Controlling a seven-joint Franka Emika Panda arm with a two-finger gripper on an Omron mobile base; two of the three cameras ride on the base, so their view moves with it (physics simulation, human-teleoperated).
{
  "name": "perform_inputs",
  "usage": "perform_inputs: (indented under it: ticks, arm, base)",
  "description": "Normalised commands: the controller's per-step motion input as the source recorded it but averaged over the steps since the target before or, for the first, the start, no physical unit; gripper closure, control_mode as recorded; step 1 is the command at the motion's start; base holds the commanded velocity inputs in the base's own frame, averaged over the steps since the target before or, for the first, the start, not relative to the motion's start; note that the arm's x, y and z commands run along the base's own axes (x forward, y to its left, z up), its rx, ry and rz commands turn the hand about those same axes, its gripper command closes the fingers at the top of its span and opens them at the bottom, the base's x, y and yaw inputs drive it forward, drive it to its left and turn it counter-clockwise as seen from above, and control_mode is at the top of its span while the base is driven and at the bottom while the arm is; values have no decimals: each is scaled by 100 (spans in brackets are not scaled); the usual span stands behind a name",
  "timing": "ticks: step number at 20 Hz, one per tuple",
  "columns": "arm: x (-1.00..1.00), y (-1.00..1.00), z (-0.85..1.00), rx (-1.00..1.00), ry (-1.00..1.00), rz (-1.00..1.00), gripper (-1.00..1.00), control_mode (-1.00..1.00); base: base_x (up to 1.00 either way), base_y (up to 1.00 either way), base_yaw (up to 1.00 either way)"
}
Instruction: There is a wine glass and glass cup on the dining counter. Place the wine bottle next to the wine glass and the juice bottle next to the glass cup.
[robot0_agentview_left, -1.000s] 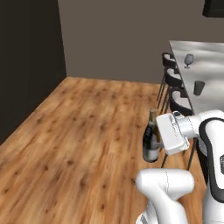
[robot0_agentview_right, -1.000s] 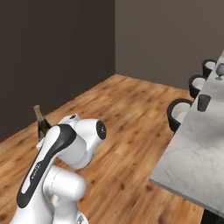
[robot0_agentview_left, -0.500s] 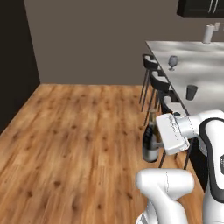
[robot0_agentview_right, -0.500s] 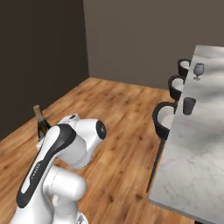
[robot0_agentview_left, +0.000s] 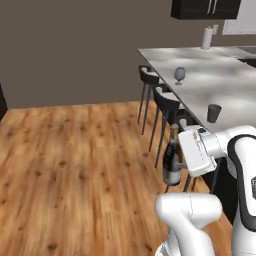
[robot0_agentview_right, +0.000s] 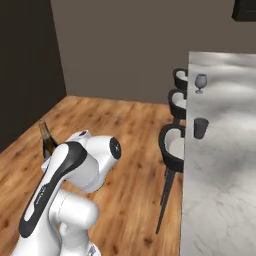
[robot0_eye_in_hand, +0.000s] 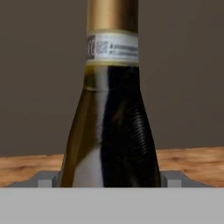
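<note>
My gripper (robot0_agentview_left: 179, 161) is shut on the wine bottle (robot0_agentview_left: 172, 161), a slim dark bottle with a gold neck, held upright above the wooden floor. In the hand view the wine bottle (robot0_eye_in_hand: 109, 131) stands between the fingertips (robot0_eye_in_hand: 47, 180) of the gripper (robot0_eye_in_hand: 109, 180). Its neck (robot0_agentview_right: 46, 140) peeks out behind my arm. On the marble dining counter (robot0_agentview_left: 235, 87) stand the stemmed wine glass (robot0_agentview_left: 179, 75) and, nearer me, the dark glass cup (robot0_agentview_left: 214, 113). From the right side I see the wine glass (robot0_agentview_right: 200, 82) and glass cup (robot0_agentview_right: 200, 128) near the dining counter's (robot0_agentview_right: 225, 170) left edge. The juice bottle is out of view.
Dark stools (robot0_agentview_left: 167, 102) line the counter's near side, also stools (robot0_agentview_right: 172, 142) from the right. A white roll (robot0_agentview_left: 206, 37) stands at the counter's far end under dark cabinets (robot0_agentview_left: 205, 7). Open wooden floor (robot0_agentview_left: 75, 160) spreads to the left.
The whole picture has shifted as the base drives: the dining counter and stools have come closer and toward the middle. The wine bottle stays held in my gripper.
</note>
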Motion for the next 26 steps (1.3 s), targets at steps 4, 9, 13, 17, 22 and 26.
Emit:
perform_inputs:
  ticks: [4,9,13,17,22,26]
  arm:
    - [0,0,0,0,0,0,100,100]
    - [0,0,0,0,0,0,100,100]
    - [0,0,0,0,0,0,100,100]
    - [0,0,0,0,0,0,100,100]
    - [0,0,0,0,0,0,100,100]
    - [0,0,0,0,0,0,100,100]
  base:
    - [67,39,-39]
    - [65,39,-42]
    - [63,40,-43]
    - [52,45,-44]
    - [24,57,-41]
    - [11,58,-43]
